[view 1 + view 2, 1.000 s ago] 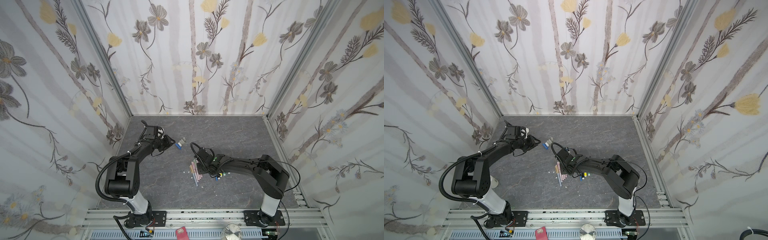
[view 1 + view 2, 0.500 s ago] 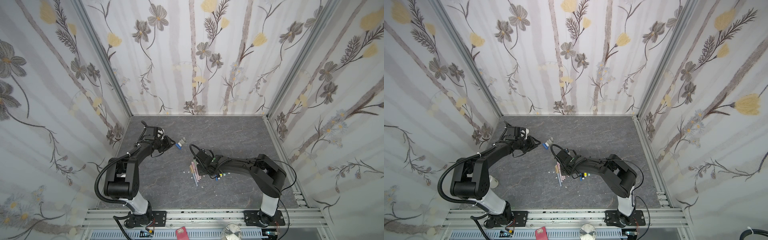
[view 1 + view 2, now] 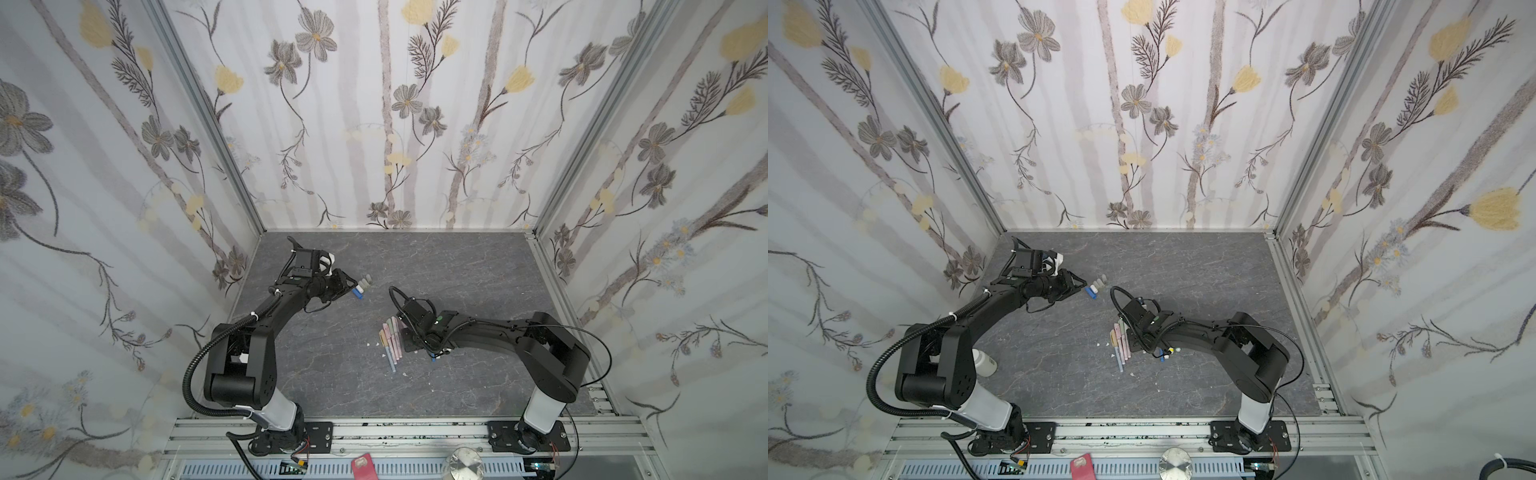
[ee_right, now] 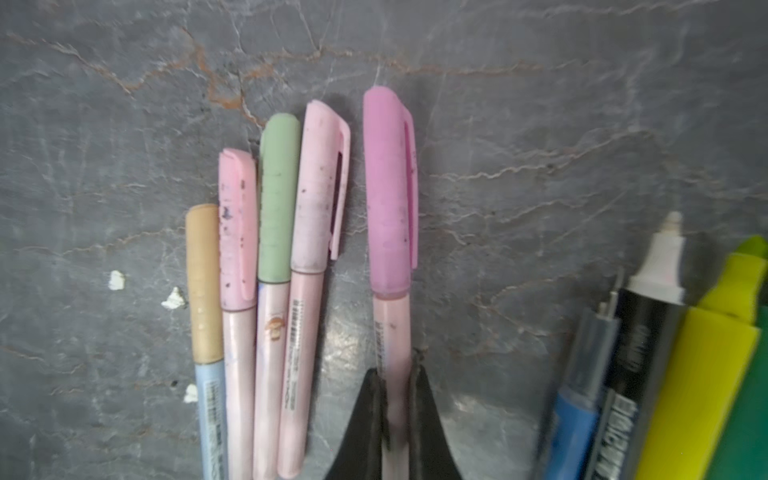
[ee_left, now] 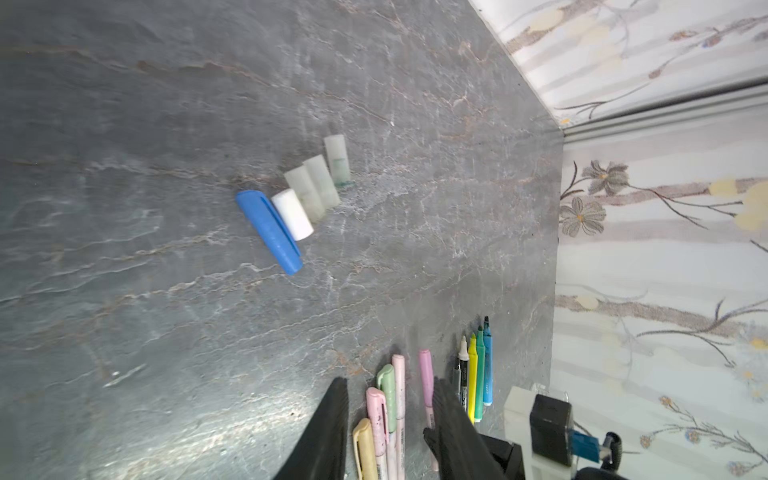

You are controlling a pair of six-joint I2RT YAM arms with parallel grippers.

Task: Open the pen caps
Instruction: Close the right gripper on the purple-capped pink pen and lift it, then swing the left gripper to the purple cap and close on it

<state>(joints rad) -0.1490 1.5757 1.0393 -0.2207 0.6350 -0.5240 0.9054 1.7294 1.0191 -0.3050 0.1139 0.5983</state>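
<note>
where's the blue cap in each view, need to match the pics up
In a top view: blue cap lies left of centre, next to the grey caps.
In a top view: blue cap sits left of centre again.
Left wrist: blue cap is mid-picture, against the white cap.
Right wrist: not in it.
Shared landmark: the row of pastel pens, in all four.

Five loose caps (image 5: 292, 214) lie side by side: blue, white, three translucent. Five pastel pens (image 4: 309, 324) lie capped and parallel, the purple-capped pen (image 4: 388, 199) slightly apart. Uncapped markers (image 5: 472, 374) lie beside them.
</note>
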